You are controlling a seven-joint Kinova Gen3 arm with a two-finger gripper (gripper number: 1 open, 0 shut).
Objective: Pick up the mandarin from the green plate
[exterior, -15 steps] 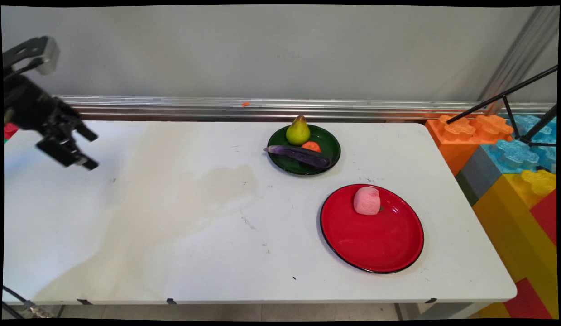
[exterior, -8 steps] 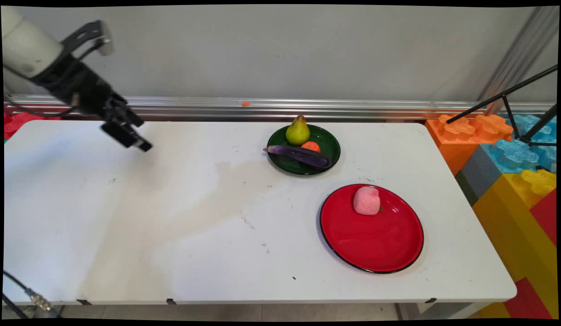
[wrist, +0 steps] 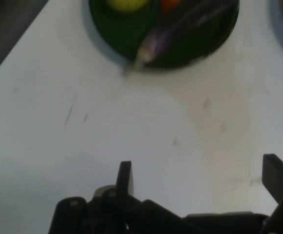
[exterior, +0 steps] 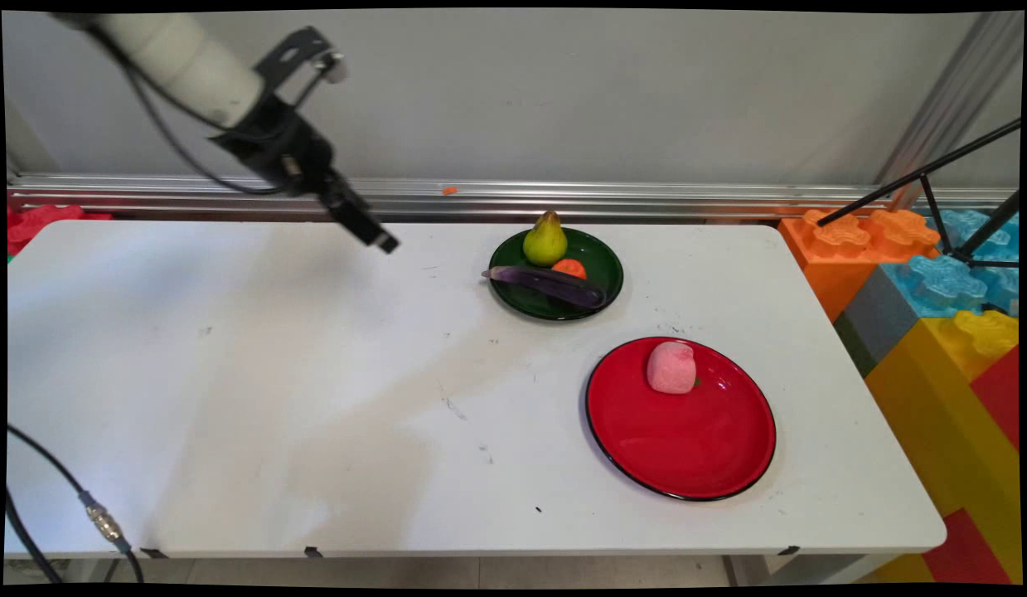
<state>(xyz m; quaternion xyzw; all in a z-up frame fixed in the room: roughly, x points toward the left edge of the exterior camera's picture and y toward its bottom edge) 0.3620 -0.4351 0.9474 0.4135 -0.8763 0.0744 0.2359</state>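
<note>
- Gripper (wrist: 200, 175) hangs empty in the upper left of the main view, fingers spread wide over bare white table (exterior: 314, 398).
- Nearest, to its right: green plate (exterior: 600, 249) holding pear (exterior: 545, 240), eggplant (exterior: 550, 283) and a small orange piece (exterior: 570, 267).
- Lower right: red plate (exterior: 687, 448) with a pink item (exterior: 671, 367).

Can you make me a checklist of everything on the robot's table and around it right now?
Surface: white table, stained and scuffed.
Things: green plate holds a pear, a purple eggplant and a small orange thing; red plate holds a pink lump.
Clutter: nothing seen.
End effector: open, empty, in the air left of the green plate, nearest the eggplant.
Cables: black ones hang from the arm; two more at the near left corner.
Surroundings: big coloured blocks and a black tripod on the right, grey wall behind.
</note>
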